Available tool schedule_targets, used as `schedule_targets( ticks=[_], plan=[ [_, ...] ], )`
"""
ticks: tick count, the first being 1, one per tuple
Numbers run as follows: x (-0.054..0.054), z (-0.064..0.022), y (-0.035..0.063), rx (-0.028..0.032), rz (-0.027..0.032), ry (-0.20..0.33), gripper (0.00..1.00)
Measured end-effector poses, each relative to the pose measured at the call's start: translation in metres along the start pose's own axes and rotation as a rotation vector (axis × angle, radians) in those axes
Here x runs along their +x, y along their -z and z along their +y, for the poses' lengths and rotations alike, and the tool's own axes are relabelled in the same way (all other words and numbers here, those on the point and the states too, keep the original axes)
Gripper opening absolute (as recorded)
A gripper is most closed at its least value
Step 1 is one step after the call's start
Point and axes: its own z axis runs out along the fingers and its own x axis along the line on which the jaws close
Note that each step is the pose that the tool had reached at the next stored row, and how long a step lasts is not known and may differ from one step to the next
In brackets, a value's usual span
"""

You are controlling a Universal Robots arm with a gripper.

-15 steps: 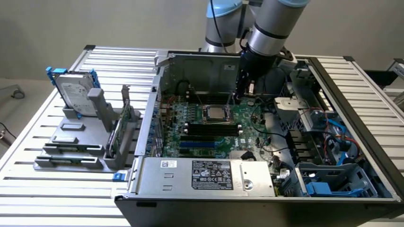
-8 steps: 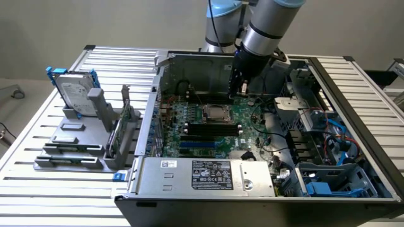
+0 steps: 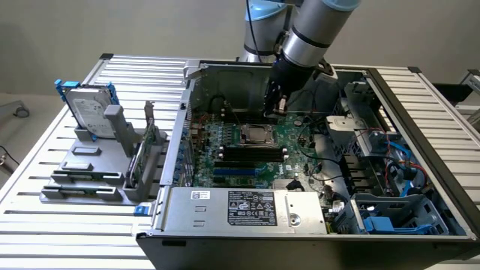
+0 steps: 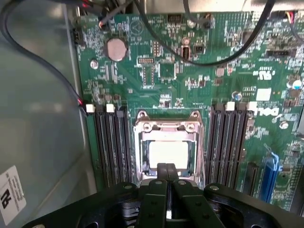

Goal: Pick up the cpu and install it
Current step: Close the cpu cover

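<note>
**Hand clenched above the socket, cpu lying in it**

I count one grey robot arm (image 3: pixel 307 34) reaching down into one open black computer case (image 3: pixel 225 253), which stands on a slatted aluminium desk (image 3: pixel 45 225). Its one black hand (image 4: pixel 166 167) is clenched. The two fingers (image 4: pixel 154 199) are pressed flat together with nothing between them, and it hangs close over the green motherboard (image 4: pixel 209 71).

There is one cpu (image 4: pixel 168 151), a small flat square chip with a pale silver-grey metal top. It lies level inside the one square metal-framed socket (image 4: pixel 167 126) in the middle of the board, directly under the hand.

Two banks of black memory slots (image 4: pixel 111 142) flank the socket, one on each side. One round silver coin cell (image 4: pixel 115 49) sits further up the board. Towards the exterior view's left, one silver rectangular hard drive with a blue bracket (image 3: pixel 89 112) stands upright in one grey plastic holder (image 3: pixel 82 188) on the desk. One silver labelled power supply box (image 3: pixel 255 208) fills the near corner of the case.

In the wrist view the fingertips cover the cpu's nearest edge, and I cannot tell whether they touch it. I cannot tell whether the socket's frame is latched, nor count the single slots in each bank. Black cables (image 4: pixel 223 57) cross part of the board, and the arm is cut off at the top of the exterior view
</note>
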Motion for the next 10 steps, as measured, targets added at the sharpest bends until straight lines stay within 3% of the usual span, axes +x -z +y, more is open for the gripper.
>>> schedule_targets(
  ticks=[3, 5, 7, 10],
  plan=[
    [0.0, -0.0054, -0.0023, 0.0182, -0.0004, -0.001, 0.11],
    [-0.001, -0.0101, -0.0046, 0.0273, -0.0005, -0.002, 0.11],
    [-0.001, -0.0149, -0.0077, 0.0327, -0.0005, -0.002, 0.11],
    [-0.002, -0.0206, -0.0135, 0.0353, -0.0006, -0.002, 0.11]
  ],
)
